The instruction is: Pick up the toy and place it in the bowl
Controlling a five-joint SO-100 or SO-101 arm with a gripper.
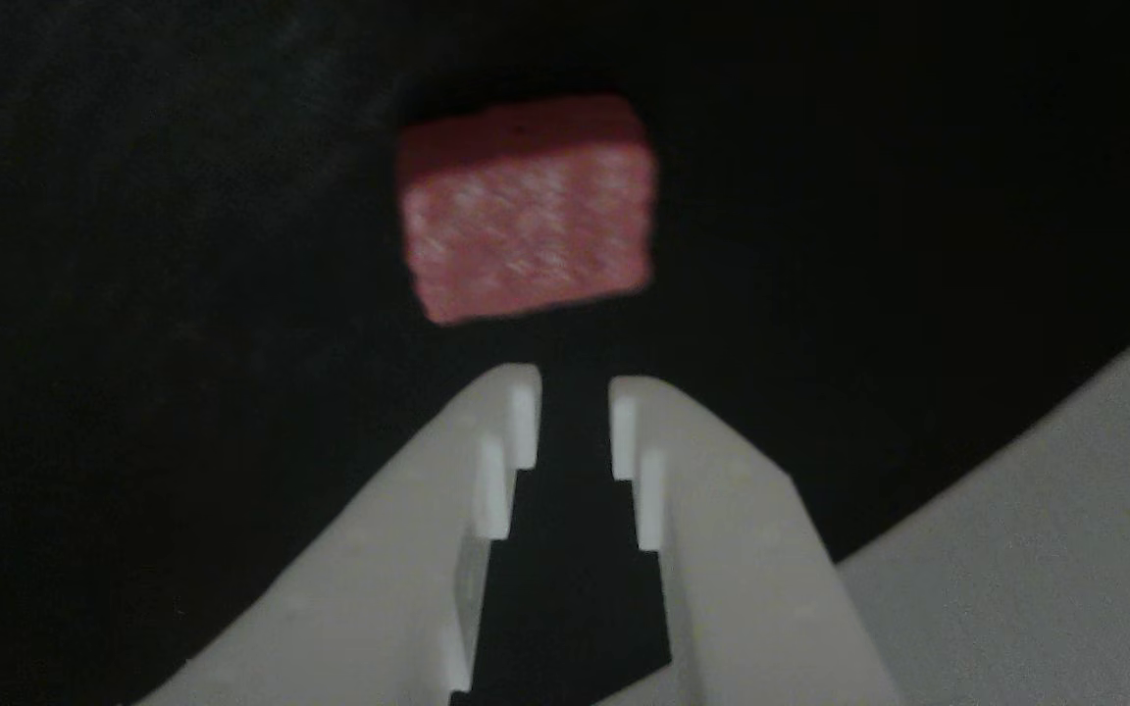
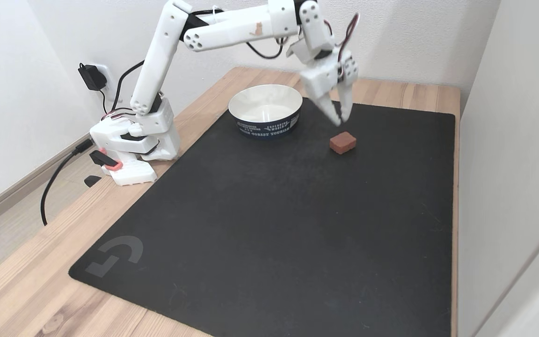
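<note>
Lying flat on mat: dull-red toy; whitish-flecked rough face.

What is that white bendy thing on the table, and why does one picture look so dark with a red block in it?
The white bendy thing is a robot arm bolted together from plastic parts. At its end sits a two-finger gripper, like a pincer. The fixed view is taken by a camera standing off the wooden table, looking down at it. On the table lies a black rubber mat. On the mat sit a white round bowl with a dark blue outside and a small dull-red block toy.

The dark picture comes from a camera close behind the gripper. It sees the two white fingers slightly apart and the same toy just ahead on the black mat. The gripper holds nothing; it hangs just above the toy.
</note>
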